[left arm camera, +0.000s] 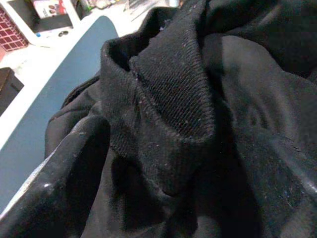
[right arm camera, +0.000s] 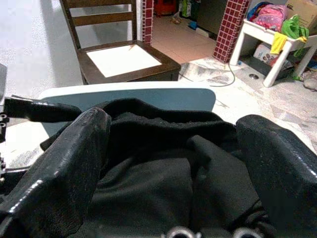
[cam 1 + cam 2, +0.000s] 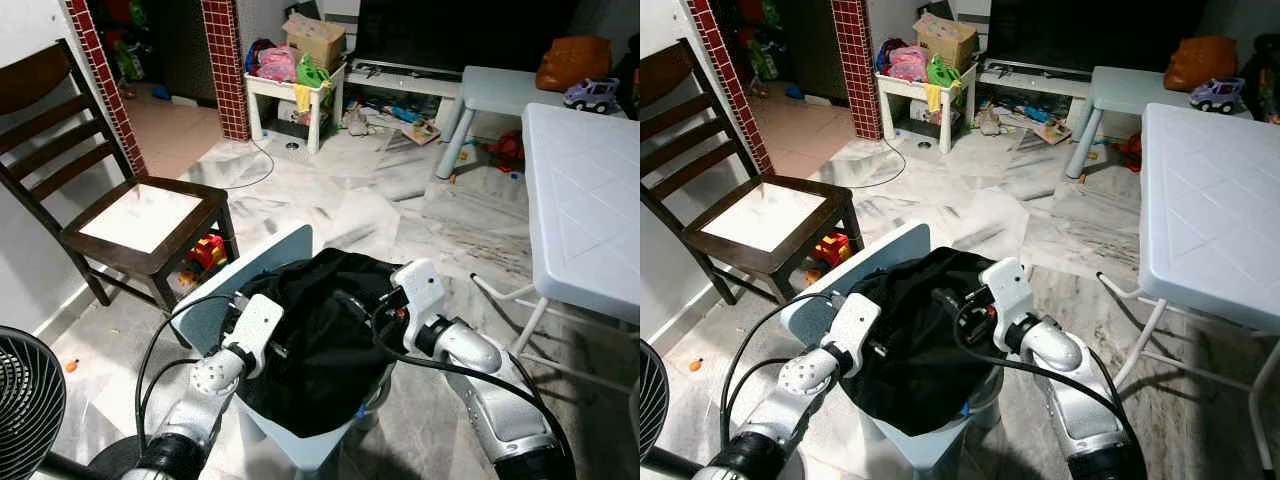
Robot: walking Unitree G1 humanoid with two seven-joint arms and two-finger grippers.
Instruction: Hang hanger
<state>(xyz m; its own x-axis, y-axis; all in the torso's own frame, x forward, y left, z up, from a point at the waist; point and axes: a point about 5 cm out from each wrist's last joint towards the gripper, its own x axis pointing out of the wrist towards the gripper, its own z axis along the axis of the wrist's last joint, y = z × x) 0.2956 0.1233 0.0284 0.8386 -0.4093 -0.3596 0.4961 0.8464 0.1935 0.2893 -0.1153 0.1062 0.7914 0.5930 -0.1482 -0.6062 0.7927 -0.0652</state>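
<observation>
A black garment [image 3: 320, 345] lies heaped on a light blue plastic chair [image 3: 262, 262] right in front of me. My left gripper [image 1: 168, 188] is pushed into the cloth from the left. Its fingers [image 1: 49, 198] stand apart, and a ribbed folded edge of the garment [image 1: 173, 99] lies between them. My right gripper [image 2: 173, 121] rests open against the garment's right side, with its fingers [image 2: 74, 163] wide apart and pointing toward the chair's backrest [image 2: 129, 96]. In the eye views both wrists [image 3: 250, 335] rest against the heap.
A dark wooden chair [image 3: 140, 215] stands to the left with a toy [image 3: 207, 250] under it. A white plastic table [image 3: 590, 200] is at the right and a fan [image 3: 25, 400] at the lower left. A cluttered small table [image 3: 295, 85] and scattered toys lie across the marble floor.
</observation>
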